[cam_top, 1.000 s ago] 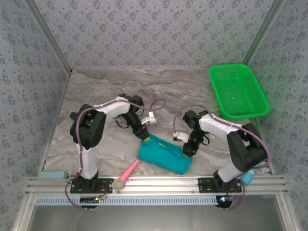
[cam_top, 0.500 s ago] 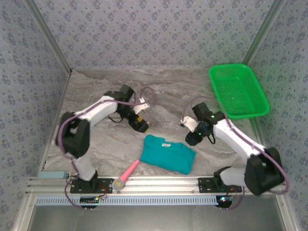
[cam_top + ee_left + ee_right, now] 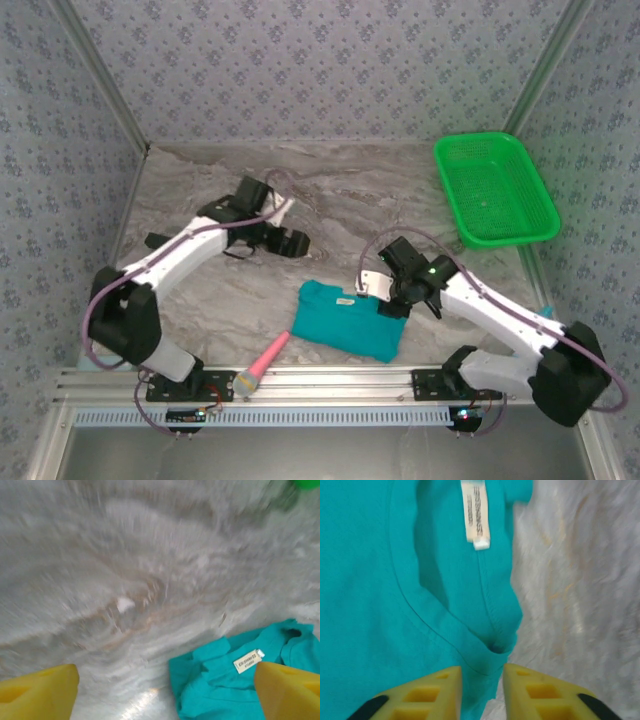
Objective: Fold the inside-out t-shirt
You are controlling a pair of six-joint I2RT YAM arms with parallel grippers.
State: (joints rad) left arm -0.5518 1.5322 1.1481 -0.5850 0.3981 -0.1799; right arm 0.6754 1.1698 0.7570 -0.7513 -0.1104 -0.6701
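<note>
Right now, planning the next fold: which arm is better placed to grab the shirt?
Right. The right tool straddles the t-shirt at its edge; the left tool hangs open over the table, apart from the cloth.

The left claw is gaping wide across the bottom corners; the inside-out t-shirt is lying rumpled lower right on the blurred worktop, its white tag facing up.
</note>
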